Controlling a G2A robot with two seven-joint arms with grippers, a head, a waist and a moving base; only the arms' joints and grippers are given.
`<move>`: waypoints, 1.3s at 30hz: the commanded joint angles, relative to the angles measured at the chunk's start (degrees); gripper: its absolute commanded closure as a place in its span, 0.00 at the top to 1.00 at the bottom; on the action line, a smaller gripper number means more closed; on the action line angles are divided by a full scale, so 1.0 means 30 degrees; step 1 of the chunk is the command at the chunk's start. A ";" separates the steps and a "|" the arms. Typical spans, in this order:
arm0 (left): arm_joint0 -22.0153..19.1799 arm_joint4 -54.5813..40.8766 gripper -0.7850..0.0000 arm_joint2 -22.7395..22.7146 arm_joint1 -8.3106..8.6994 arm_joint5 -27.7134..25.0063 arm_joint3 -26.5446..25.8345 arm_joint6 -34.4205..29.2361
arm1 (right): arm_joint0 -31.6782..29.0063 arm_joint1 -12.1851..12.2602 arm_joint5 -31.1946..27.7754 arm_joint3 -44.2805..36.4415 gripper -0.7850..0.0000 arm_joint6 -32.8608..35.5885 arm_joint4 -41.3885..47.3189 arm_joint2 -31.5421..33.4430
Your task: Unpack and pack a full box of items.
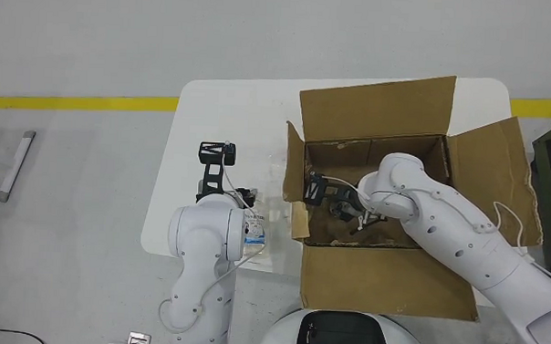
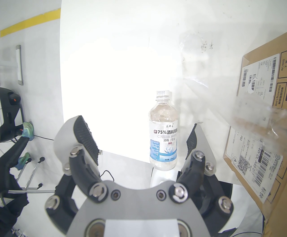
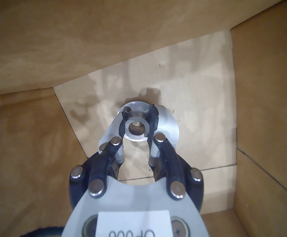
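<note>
1. The right gripper's fingers (image 3: 154, 119) are drawn in narrow, their dark pads pressing either side of a small metal ring (image 3: 136, 128) with a wider flange at its back.
2. The right gripper (image 3: 138, 115) with that ring is down inside the cardboard box (image 1: 378, 107), towards the box's left wall. Bare brown floor lies under it. I cannot tell whether the ring touches the floor.
3. The left gripper's fingers (image 2: 86, 137) are spread wide and grip nothing.
4. The left gripper (image 2: 137, 129) hangs over the left part of the white table (image 1: 232, 107), apart from everything on it.
5. A clear bottle (image 2: 163, 137) with a white cap and a blue and white label lies on its side at the table's near edge, left of the box. It is seen between the spread fingers, but beyond them and untouched.
6. A crumpled clear plastic bag (image 2: 201, 74) lies on the table between the bottle and the box, reaching up against the box's left side.
7. The box sits on the right part of the table with all its flaps folded outward.
</note>
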 commanded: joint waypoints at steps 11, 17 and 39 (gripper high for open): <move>0.0000 0.0000 1.00 0.0000 0.0000 0.0000 0.0000 0.0000 | -0.0694 0.0545 0.0876 -0.2238 0.00 0.0231 -0.0110 0.1917; 0.0000 0.0000 1.00 0.0000 0.0000 0.0000 0.0000 0.0000 | -0.2197 0.1315 0.1515 -0.4914 0.00 -0.0261 0.0957 0.5473; 0.0000 0.0000 1.00 0.0000 0.0000 0.0000 0.0000 0.0000 | -0.9639 0.2805 0.1069 -1.1187 0.00 -0.4911 0.5006 1.6075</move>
